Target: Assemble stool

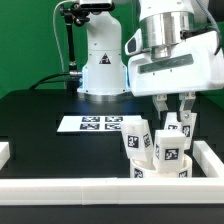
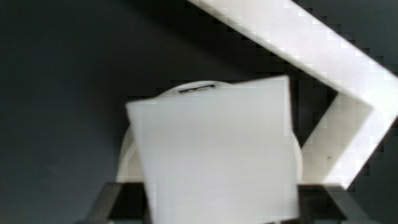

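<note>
the gripper (image 1: 173, 108) had its fingers clamped on a white stool leg (image 2: 214, 150), held upright over the seat (image 1: 160, 165) and the other tagged legs clustered on it near the border rail (image 1: 110, 190). if the leg sat skewed between the pads, it might jam at its socket or knock a neighbouring leg. the wrist view was partly filled by the leg, hiding much of the seat; the marker board (image 1: 100, 123) lay well apart.
</note>
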Controlling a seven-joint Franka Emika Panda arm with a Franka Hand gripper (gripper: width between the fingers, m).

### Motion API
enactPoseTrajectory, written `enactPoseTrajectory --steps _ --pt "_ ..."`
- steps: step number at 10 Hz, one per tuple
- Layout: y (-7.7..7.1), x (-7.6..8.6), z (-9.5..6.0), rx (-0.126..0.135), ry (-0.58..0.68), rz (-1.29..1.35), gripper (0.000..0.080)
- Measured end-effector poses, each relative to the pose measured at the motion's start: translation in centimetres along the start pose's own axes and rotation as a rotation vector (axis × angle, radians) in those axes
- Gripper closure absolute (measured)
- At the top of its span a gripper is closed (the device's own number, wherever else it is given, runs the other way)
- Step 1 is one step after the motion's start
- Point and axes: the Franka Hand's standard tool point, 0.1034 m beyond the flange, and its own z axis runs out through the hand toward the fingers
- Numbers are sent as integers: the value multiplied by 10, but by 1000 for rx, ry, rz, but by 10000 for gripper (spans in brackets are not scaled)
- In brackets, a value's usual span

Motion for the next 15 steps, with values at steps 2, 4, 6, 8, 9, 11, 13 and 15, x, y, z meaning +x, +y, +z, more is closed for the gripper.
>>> enactPoseTrajectory --steps 2,4,6,8,9,11,13,15 --pt "0 -1 0 1 -1 121 456" --pt "1 -1 0 4 -5 275 456" --pt "3 1 0 20 -4 429 456" --pt "5 -4 0 35 -5 655 456" --pt "8 0 0 58 3 709 456" --pt "11 11 -3 123 23 865 456" --pt "13 18 -6 210 67 1037 456" --pt "20 25 -5 231 87 1121 456"
